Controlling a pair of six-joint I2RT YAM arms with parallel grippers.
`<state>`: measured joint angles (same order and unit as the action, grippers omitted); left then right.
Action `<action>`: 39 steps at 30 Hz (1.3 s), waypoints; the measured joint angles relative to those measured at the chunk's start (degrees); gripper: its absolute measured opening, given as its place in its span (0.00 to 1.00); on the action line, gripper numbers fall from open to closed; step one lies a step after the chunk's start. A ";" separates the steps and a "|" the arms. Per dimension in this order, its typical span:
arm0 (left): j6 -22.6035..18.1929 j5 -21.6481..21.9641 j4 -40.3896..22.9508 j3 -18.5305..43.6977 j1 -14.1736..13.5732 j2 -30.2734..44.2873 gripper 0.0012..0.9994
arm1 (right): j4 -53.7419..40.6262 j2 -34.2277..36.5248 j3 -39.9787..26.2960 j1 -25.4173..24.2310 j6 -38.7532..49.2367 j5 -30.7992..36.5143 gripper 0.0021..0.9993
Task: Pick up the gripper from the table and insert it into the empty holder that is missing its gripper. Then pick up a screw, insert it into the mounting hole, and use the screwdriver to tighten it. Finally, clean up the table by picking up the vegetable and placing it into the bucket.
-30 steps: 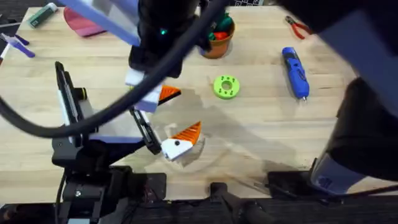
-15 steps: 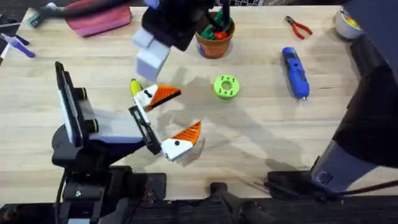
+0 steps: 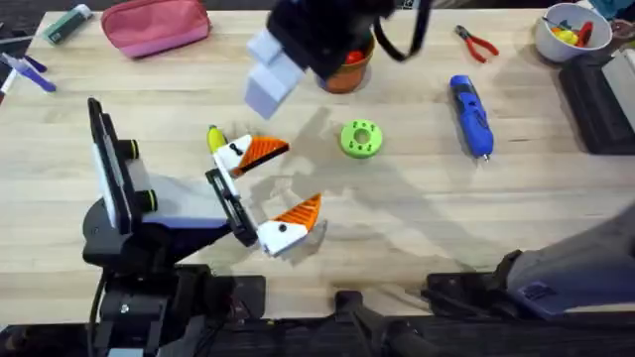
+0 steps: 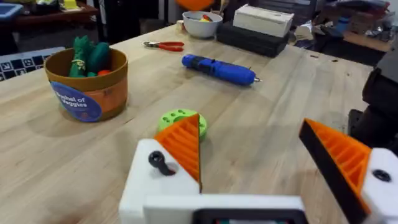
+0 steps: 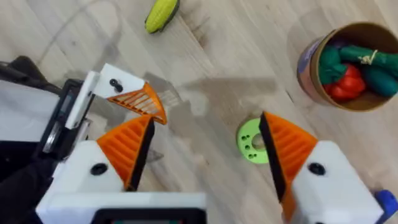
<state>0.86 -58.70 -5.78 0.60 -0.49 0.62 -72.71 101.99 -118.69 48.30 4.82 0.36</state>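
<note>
Orange-padded, our right claw (image 5: 205, 149) hangs released above the bench (image 3: 417, 218), the vegetable (image 5: 161, 14) ahead of it and the bucket (image 5: 348, 65) beside; our left claw (image 4: 261, 155) rests released.

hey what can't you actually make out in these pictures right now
- The screw: too small to make out clearly from overhead.
- The screwdriver: its thin bit is barely resolved from overhead.
- The bucket: overhead, the blurred right arm covers most of it.
- The vegetable: overhead, the left gripper's white finger mount hides its lower end.
- The green disc: in the right wrist view, the right gripper's orange pad overlaps it.
</note>
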 joint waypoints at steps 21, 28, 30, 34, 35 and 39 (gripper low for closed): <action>0.00 0.00 0.00 0.00 0.00 0.00 0.99 | 15.00 -28.73 45.92 -27.35 -18.62 0.46 0.99; 0.00 0.00 0.00 0.00 0.00 0.00 0.99 | 15.20 -28.73 45.92 -33.02 -19.00 0.46 0.99; 0.00 0.00 0.00 0.00 0.00 0.00 0.99 | 15.22 -28.74 45.92 -33.56 -19.02 0.46 0.99; 0.00 0.00 0.00 0.00 0.00 0.00 0.99 | 15.32 -28.73 45.92 -33.67 -19.17 0.46 0.99; 0.00 0.02 0.00 0.00 0.00 0.00 0.99 | 15.38 -28.73 45.92 -33.67 -19.19 0.46 0.99; 0.00 0.01 0.00 0.00 0.00 0.00 0.99 | 15.79 -28.73 45.92 -33.67 -19.21 0.46 0.99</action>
<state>0.86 -58.69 -5.78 0.60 -0.49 0.62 -56.93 73.25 -72.77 14.63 -14.39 0.82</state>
